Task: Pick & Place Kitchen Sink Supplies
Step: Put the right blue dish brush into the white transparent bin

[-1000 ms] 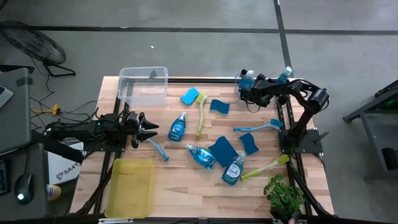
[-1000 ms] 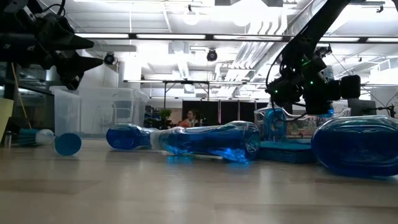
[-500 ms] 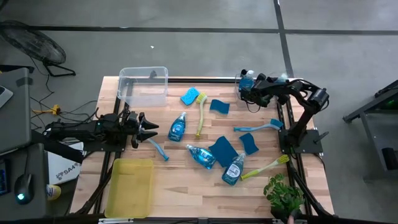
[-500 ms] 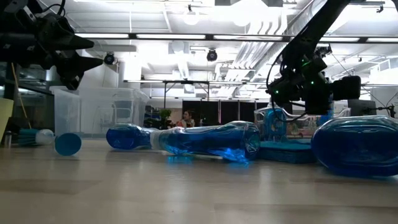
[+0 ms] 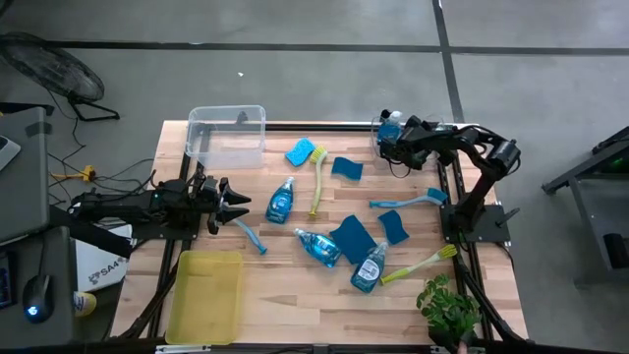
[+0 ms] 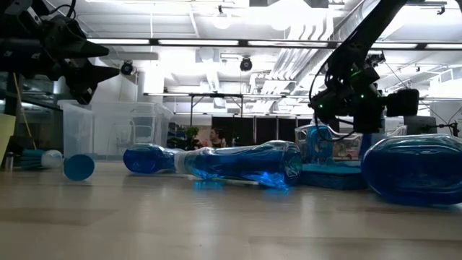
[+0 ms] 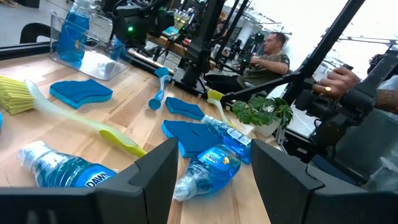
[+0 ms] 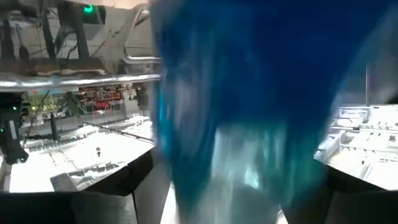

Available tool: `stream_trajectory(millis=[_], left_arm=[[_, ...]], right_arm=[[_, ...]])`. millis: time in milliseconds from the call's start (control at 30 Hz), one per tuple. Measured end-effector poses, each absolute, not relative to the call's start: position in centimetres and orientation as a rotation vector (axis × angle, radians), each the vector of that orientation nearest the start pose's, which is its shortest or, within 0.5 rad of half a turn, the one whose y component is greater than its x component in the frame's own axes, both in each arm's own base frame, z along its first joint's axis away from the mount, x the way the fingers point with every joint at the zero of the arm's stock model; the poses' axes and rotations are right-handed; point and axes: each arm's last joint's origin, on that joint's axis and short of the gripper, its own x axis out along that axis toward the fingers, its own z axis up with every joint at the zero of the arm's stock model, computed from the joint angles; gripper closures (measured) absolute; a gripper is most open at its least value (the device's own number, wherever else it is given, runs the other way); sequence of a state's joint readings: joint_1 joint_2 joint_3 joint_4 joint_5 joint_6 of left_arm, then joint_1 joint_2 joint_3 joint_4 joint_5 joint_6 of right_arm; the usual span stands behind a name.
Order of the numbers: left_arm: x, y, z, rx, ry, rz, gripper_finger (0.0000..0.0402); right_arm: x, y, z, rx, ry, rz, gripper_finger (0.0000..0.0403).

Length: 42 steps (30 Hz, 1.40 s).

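Three blue soap bottles lie on their sides mid-table. Among them are blue sponges and yellow-green-handled brushes. My left gripper hovers open at the table's left side, above the wood and short of the nearest bottle. My right gripper is at the far right corner over a small clear bin. It is part open around another soap bottle. A further bottle stands upright in that bin. My right gripper has the blue body of a soap bottle between its two fingers, one on each side. The bottle fills the wrist view and is blurred, so how high on the body the fingers sit cannot be told. The arm reaches in from the table's right side.
A large clear bin stands at the far left and a yellow tray at the near left. Two blue-handled brushes lie on the wood. A potted plant sits at the near right corner. People show beyond the table.
A white-capped bottle that showed beside my right arm's wrist a second ago is now hidden behind that arm, which has stayed still. The left arm and the things on the table have stayed still.
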<state>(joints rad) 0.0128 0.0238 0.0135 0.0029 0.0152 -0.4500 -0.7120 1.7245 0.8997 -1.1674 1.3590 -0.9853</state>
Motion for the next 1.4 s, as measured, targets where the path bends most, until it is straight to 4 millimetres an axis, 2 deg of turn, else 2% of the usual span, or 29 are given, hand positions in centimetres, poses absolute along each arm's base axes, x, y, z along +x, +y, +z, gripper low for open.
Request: stream_trajectory(millis=[467,867,1067,1400], left_arm=[[9.8,0.1,16.7,-0.45,0.008,-0.001,0.0204],[9.8,0.1,16.7,-0.45,0.008,-0.001,0.0204],[9.8,0.1,16.7,-0.45,0.008,-0.001,0.0204],[9.8,0.1,16.7,-0.45,0.008,-0.001,0.0204]], right_arm=[[16.0,-17.6,17.5,-1.089,2.669,-0.211,0.0163],[15.1,-16.5,21.3,-1.088,2.553,-0.456,0.0163],[15.4,-15.1,23.3,-1.13,2.401,-0.651,0.0166],[17.1,-12.9,27.3,-1.128,1.935,-1.053,0.0167]])
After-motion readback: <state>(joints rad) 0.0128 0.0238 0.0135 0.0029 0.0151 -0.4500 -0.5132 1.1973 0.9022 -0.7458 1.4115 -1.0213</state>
